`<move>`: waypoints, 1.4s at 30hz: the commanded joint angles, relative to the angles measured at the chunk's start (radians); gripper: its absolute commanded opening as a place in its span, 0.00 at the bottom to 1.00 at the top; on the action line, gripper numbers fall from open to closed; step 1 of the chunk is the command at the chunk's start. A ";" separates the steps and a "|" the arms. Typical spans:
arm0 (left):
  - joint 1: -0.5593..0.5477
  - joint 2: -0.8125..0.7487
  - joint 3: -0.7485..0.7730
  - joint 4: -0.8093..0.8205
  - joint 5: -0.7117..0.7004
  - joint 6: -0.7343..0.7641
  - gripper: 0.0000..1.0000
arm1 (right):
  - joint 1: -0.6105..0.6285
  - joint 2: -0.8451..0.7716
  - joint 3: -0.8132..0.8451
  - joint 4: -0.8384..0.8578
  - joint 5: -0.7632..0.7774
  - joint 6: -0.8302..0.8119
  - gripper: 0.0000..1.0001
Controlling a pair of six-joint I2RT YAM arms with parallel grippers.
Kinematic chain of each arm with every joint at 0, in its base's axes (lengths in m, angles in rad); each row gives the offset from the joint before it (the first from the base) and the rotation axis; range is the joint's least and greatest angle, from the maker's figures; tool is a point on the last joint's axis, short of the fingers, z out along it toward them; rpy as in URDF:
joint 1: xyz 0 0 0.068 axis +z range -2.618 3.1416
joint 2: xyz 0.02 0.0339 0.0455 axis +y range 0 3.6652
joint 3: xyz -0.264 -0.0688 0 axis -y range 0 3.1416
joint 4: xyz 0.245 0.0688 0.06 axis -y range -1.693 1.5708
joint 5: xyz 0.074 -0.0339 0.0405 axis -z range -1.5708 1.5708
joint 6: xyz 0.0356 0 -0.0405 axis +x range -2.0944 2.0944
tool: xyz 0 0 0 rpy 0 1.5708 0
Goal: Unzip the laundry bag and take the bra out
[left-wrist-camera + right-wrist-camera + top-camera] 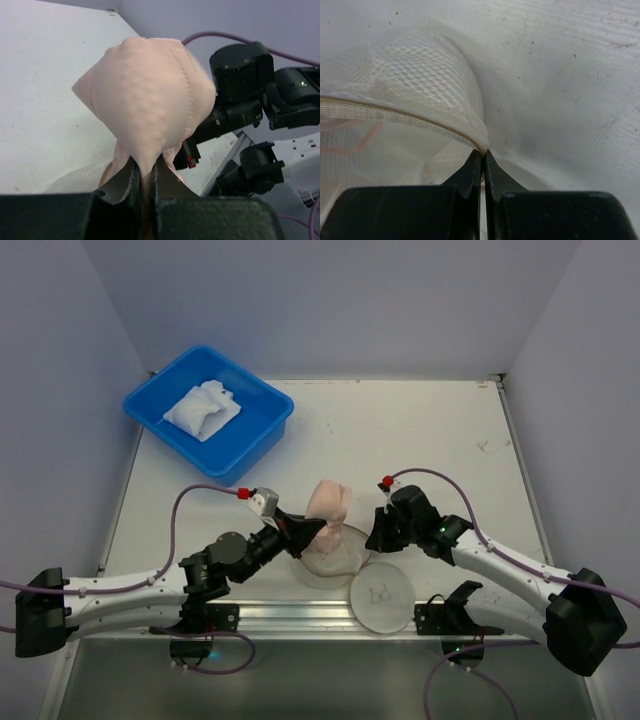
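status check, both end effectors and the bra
Left end effector shut on bra, held above laundry bag. Right end effector shut on bag rim. Nothing blocking.

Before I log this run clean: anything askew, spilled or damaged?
Nothing looks spilled or torn. The laundry bag has its unzipped round face flopped onto the metal rail at the near edge; left gripper pinches the bra, right gripper the bag's rim.
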 commanded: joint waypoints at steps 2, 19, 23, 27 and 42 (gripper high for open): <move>0.015 -0.019 0.003 0.141 -0.154 -0.047 0.00 | -0.006 0.000 -0.016 -0.024 0.016 -0.002 0.00; 0.259 0.070 0.423 -0.203 -0.207 0.169 0.03 | -0.006 0.010 -0.014 -0.024 0.025 -0.004 0.00; 0.335 0.181 0.582 -0.363 -0.274 0.227 0.02 | -0.006 0.012 -0.014 -0.023 0.022 -0.005 0.00; 0.472 0.335 0.717 -0.494 -0.293 0.232 0.02 | -0.006 0.009 -0.017 -0.015 0.016 -0.007 0.00; 0.934 0.760 0.893 -0.551 -0.185 0.247 0.00 | -0.005 0.033 -0.017 0.002 -0.014 -0.013 0.00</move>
